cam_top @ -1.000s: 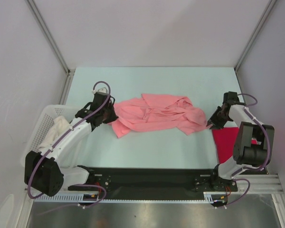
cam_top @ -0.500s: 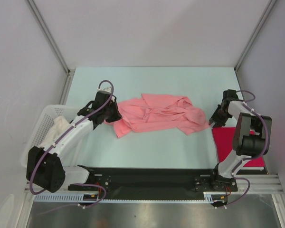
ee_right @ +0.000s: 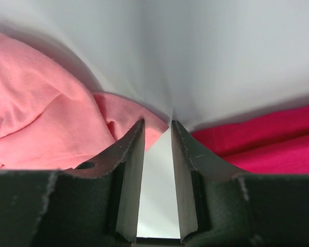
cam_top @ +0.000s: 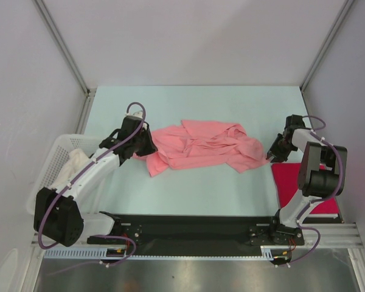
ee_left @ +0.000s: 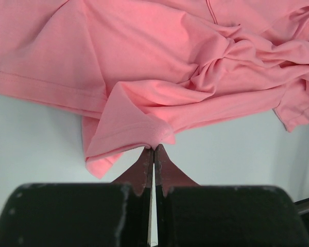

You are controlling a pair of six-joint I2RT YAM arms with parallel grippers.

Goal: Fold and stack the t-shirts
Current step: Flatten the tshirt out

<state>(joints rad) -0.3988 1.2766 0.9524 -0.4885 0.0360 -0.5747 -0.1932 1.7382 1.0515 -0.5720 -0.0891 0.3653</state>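
The salmon-pink t-shirt (cam_top: 201,146) lies crumpled across the middle of the table. My left gripper (cam_top: 145,146) is at its left edge. In the left wrist view the left gripper (ee_left: 154,148) is shut, its tips pinching a folded hem of the pink t-shirt (ee_left: 159,62). The magenta-red t-shirt (cam_top: 289,182) lies flat at the near right, partly under the right arm. My right gripper (cam_top: 274,152) sits low between the two shirts. In the right wrist view the right gripper (ee_right: 158,126) is open around a corner of the pink t-shirt (ee_right: 41,118), with the red t-shirt (ee_right: 278,144) to its right.
A white lattice basket (cam_top: 55,158) holding a pale cloth (cam_top: 76,163) stands at the table's left edge, under the left arm. Grey walls enclose the table on three sides. The black base rail runs along the near edge.
The left gripper has slid a little right, onto the pink shirt's left edge. The right arm's elbow has swung back and its gripper shifted slightly; the shirts lie as before.
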